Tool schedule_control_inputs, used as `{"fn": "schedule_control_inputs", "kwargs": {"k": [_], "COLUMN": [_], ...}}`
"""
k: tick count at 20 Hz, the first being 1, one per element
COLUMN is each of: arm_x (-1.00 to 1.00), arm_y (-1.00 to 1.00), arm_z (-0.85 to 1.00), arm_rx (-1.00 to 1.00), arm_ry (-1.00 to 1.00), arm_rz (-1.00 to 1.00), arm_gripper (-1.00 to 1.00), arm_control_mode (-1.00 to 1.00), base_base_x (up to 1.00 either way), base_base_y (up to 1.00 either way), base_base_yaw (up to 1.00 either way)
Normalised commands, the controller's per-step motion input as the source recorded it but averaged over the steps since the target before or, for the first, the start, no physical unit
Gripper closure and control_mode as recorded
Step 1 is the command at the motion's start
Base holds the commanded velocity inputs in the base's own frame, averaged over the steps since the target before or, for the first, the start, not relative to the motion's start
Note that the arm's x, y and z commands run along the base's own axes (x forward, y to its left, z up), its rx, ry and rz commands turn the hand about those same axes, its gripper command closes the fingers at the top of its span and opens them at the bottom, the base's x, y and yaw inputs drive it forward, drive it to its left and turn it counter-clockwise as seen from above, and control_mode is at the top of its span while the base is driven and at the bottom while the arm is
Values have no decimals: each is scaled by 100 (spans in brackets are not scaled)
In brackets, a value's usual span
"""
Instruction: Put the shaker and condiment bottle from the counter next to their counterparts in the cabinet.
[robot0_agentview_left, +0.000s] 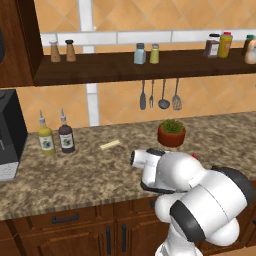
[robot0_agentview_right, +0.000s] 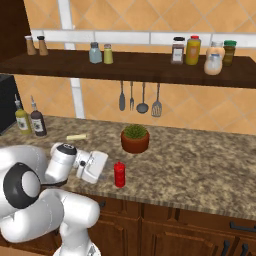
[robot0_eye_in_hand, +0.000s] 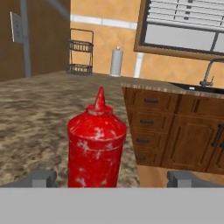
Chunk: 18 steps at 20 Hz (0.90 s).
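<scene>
Red condiment bottle (robot0_eye_in_hand: 97, 144) stands upright near the table's (robot0_agentview_right: 200, 165) front edge, level with the gripper (robot0_eye_in_hand: 111, 178), whose jaws are open but still short of it, not yet gripping. Step in hand: approach for grasp. Next move likely calls for closing squarely, then lifting toward the cabinet shelf (robot0_agentview_right: 145, 67) beside the squeeze bottles (robot0_agentview_right: 186, 50).

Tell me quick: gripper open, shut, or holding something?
Gripper: open, holding nothing; its fingertips are still short of the upright red condiment bottle.
</scene>
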Motion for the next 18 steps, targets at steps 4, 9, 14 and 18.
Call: {"fn": "schedule_control_inputs", "kwargs": {"k": [4,9,14,18], "arm_x": [1,6,0,0], "arm_y": [-19,-19,-15,-19], "arm_z": [-6,-9,-17,-1], "arm_rx": [1,0,1,5], "arm_ry": [0,0,-1,0], "arm_rz": [0,0,0,0], "arm_gripper": [-100,-100,-100,100], "arm_control_mode": [-100,-100,-100,-100], "base_base_x": [0,0,0,0], "base_base_y": [0,0,0,0], "base_base_yaw": [0,0,0,0]}}
